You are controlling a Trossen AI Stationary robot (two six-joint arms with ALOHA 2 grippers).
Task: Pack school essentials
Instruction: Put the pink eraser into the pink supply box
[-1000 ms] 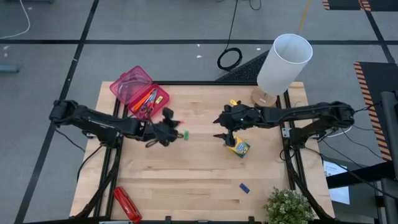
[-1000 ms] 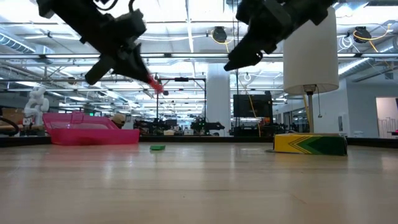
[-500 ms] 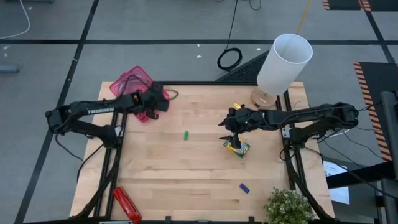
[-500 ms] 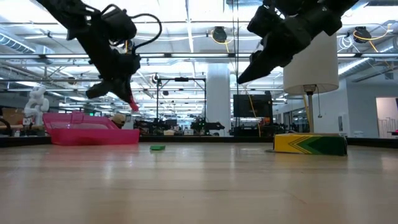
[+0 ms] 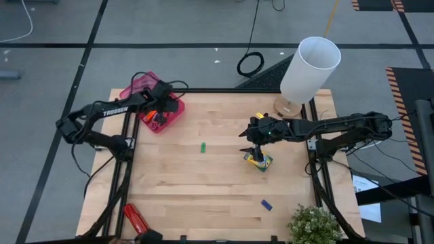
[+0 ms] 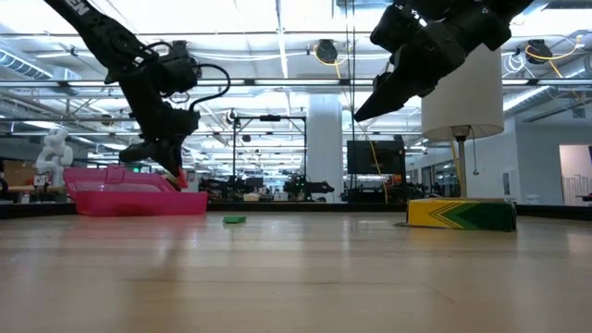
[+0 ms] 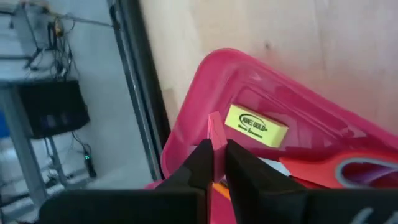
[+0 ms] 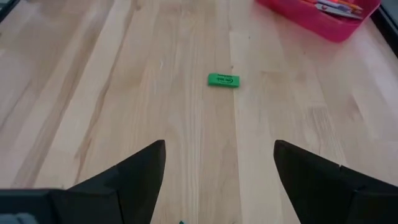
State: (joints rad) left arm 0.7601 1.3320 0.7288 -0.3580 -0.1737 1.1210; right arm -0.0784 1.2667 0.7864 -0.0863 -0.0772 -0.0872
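On the wooden desk [image 5: 203, 190], the left gripper [image 7: 216, 163] hangs over the pink case [image 5: 171, 116], jaws pinching a pink eraser [image 7: 216, 130]; only its wrist view shows the yellow eraser [image 7: 255, 126] inside. A second ago it was mid-desk. The right gripper [image 5: 249, 144], jaws spread, hovers above the crayon box [image 5: 259, 161], the green eraser [image 5: 202, 147] between the arms.

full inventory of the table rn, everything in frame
bin: 1, pink, far left corner; holds scissors, orange items
yellow eraser: 1, in bin
pink eraser: 1, in left gripper over bin
green eraser: 1, table middle
blue eraser: 1, near edge, right
crayon box: 1, yellow-green, under right gripper
red object: 1, near left corner
lamp: 1, white shade, far right corner
plant: 1, green, near right corner
left gripper: shut on pink eraser
right gripper: open, above crayon box
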